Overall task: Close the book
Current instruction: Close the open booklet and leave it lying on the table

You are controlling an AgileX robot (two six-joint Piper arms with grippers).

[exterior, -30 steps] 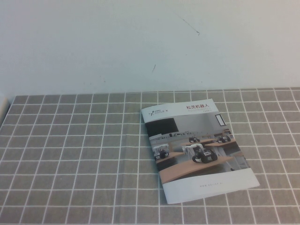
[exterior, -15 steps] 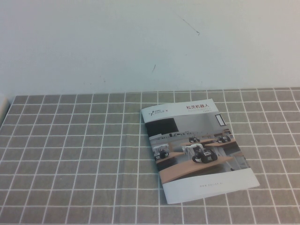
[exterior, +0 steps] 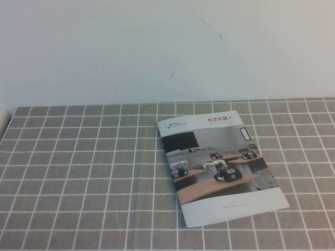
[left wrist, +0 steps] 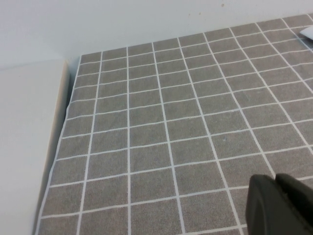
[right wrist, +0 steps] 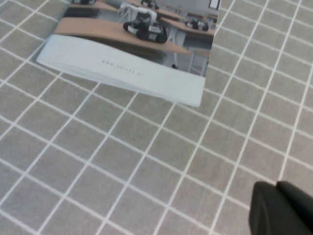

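The book (exterior: 220, 167) lies flat with its cover up, right of the middle of the grey checked tablecloth (exterior: 84, 172); its cover shows a photo of robots at desks. Neither arm appears in the high view. In the right wrist view the book (right wrist: 132, 44) lies ahead of my right gripper (right wrist: 276, 188), which hangs shut and empty over bare cloth, a few squares from the book's near edge. My left gripper (left wrist: 276, 178) is shut and empty too, over the cloth at the left side; a pale corner of the book (left wrist: 307, 33) shows far off.
A white ledge (left wrist: 29, 147) borders the cloth's left edge, and its end shows in the high view (exterior: 2, 117). A white wall (exterior: 167, 47) rises behind the table.
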